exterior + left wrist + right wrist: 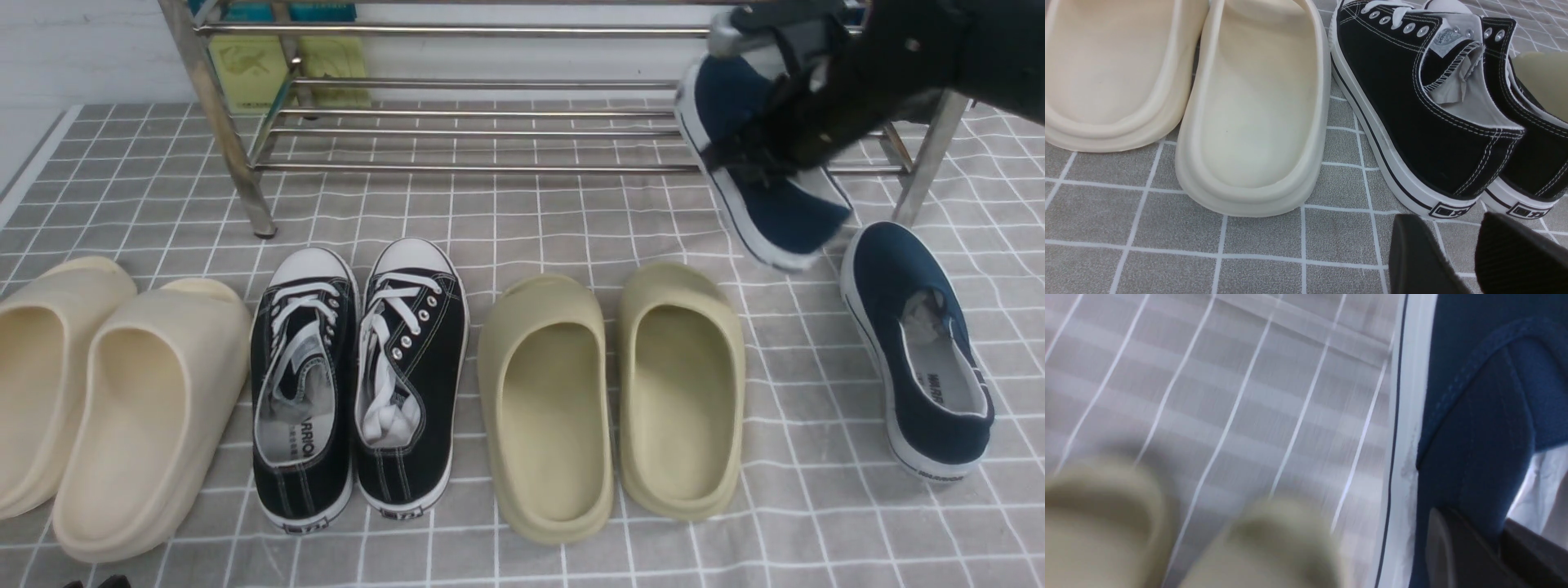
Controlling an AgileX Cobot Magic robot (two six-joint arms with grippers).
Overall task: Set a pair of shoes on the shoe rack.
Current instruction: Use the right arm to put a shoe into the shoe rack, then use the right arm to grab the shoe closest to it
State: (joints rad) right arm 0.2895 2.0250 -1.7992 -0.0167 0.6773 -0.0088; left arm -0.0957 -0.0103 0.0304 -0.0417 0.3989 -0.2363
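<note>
One navy-blue slip-on shoe [775, 204] hangs tilted above the cloth, right in front of the shoe rack's [457, 167] right end. My right gripper [784, 139] is shut on its side wall. In the right wrist view the fingers [1453, 547] pinch the blue canvas [1474, 416], one outside and one inside against the light lining. The other navy shoe [918, 347] lies flat on the cloth at the right, toe toward the rack. My left gripper [1447, 218] stands open and empty just behind the heels of the black sneakers [1429, 134].
On the grey checked cloth stand, from left to right, cream slides [106, 408], black lace-up sneakers [359, 376] and olive slides [612, 392]. Yellow-green items [286, 65] sit behind the rack's left part. The rack's right leg [927, 159] stands close to the lifted shoe.
</note>
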